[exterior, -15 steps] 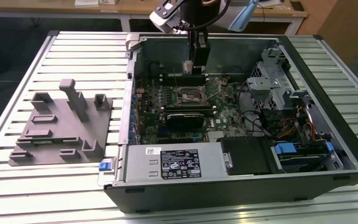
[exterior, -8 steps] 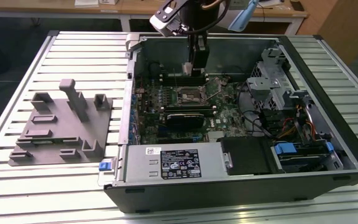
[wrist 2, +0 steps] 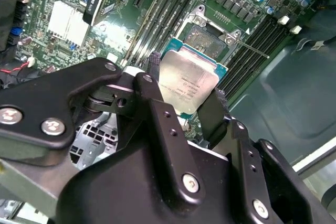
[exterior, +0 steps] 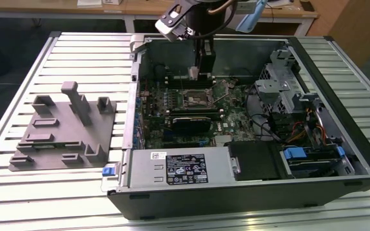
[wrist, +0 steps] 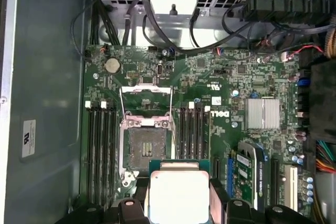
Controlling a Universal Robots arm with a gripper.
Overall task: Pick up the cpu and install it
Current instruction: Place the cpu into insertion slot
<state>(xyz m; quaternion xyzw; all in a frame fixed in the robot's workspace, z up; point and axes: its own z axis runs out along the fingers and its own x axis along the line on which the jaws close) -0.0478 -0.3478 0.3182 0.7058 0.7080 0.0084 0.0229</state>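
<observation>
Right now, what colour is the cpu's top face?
The cpu face is pale silver, clearest in the second wrist view.

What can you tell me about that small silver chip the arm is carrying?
The cpu is a small flat square: pale silver metal face with faint print, thin green border. The end effector grips it by two opposite edges between black fingers, face toward the wrist cameras, above the motherboard close to the open socket, not seated.

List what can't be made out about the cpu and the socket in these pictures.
- Underside of the cpu held in the gripper: faces away in both wrist views.
- Socket, second wrist view: partly behind the cpu.
- One cpu edge, first wrist view: cut off by the picture's edge.
- Socket contacts, first wrist view: too small to tell.
</observation>
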